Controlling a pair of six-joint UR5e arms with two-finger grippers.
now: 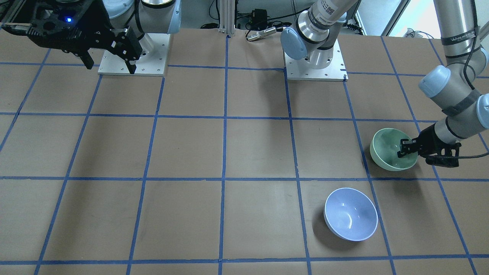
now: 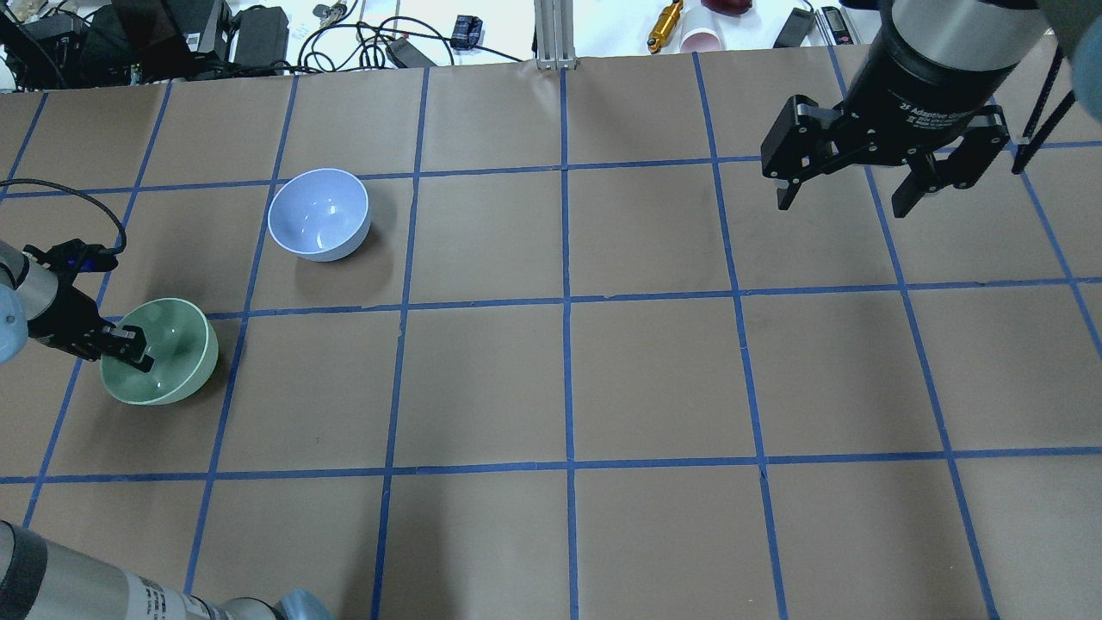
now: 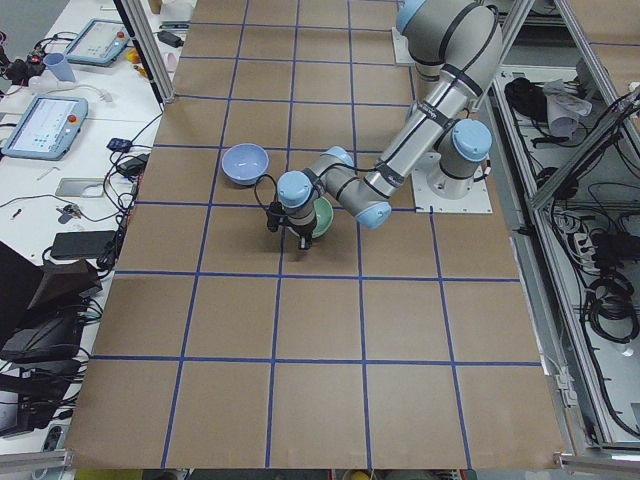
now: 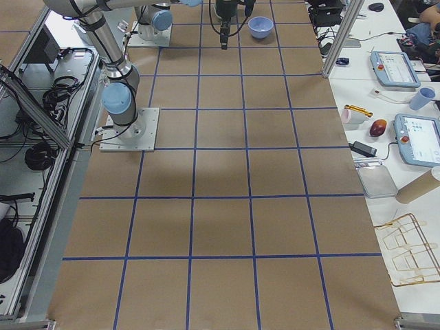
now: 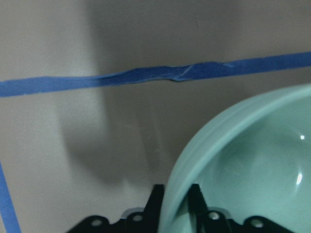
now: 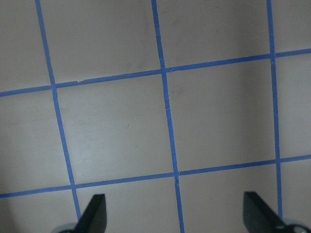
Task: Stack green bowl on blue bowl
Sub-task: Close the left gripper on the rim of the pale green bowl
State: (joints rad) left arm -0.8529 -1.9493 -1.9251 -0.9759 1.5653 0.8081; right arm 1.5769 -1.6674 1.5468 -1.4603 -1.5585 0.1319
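Note:
The green bowl (image 1: 389, 152) (image 2: 172, 357) lies tilted on the brown table at my left side. My left gripper (image 1: 403, 149) (image 2: 133, 349) is shut on its rim, one finger inside and one outside, as the left wrist view shows (image 5: 177, 194) with the green bowl (image 5: 252, 170) filling the lower right. The blue bowl (image 1: 350, 219) (image 2: 318, 213) stands upright and empty about one grid square away, farther from my base. My right gripper (image 1: 110, 68) (image 2: 841, 207) (image 6: 175, 204) is open and empty, high above the table on my right.
Blue tape lines divide the brown table (image 2: 568, 379) into squares. The arms' base plates (image 1: 315, 65) sit at the robot's edge. Cables, power bricks and a yellow tool (image 2: 665, 26) lie beyond the far edge.

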